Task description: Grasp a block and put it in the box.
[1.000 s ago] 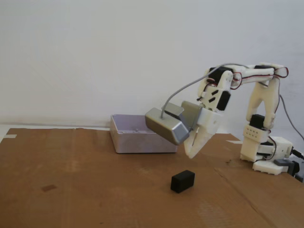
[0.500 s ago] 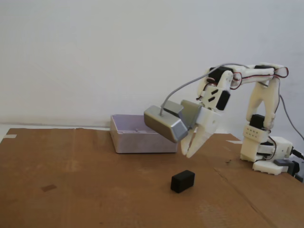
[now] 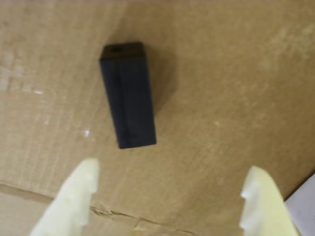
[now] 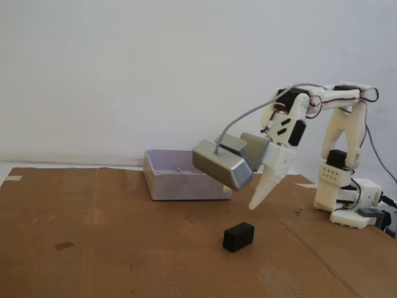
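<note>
The black block lies on the brown cardboard, apart from everything else. In the wrist view the block runs lengthwise away from the camera, beyond and left of centre between my two pale fingertips. My gripper hangs above the block and slightly to its right, pointing down at an angle. The wrist view shows the gripper partly open with nothing in it. The pale grey-lilac box stands behind, left of the gripper, on the far part of the cardboard.
A silver-grey camera module with a grey cable rides on the wrist, in front of the box's right end. The white arm base stands at the right. The cardboard has seams and a small dark mark.
The jaws went from shut to partly open. The gripper has moved slightly right and up, staying above the block, which has not moved.
</note>
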### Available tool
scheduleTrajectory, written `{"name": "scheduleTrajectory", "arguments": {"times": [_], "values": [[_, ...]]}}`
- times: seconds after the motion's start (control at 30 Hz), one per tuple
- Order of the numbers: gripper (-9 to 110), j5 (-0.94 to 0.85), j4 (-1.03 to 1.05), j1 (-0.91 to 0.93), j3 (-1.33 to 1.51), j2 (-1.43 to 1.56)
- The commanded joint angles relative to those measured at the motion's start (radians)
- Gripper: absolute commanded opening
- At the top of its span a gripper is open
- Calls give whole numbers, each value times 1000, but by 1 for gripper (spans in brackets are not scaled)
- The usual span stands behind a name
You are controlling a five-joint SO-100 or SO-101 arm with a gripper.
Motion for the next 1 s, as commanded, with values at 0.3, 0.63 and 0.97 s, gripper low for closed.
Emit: {"name": "scheduleTrajectory", "arguments": {"times": [0.3,0.63,0.97], "values": [[36,6,-32,-40,-124,-15],[36,2,-89,-57,-110,-43],[36,2,-89,-61,-117,-72]]}}
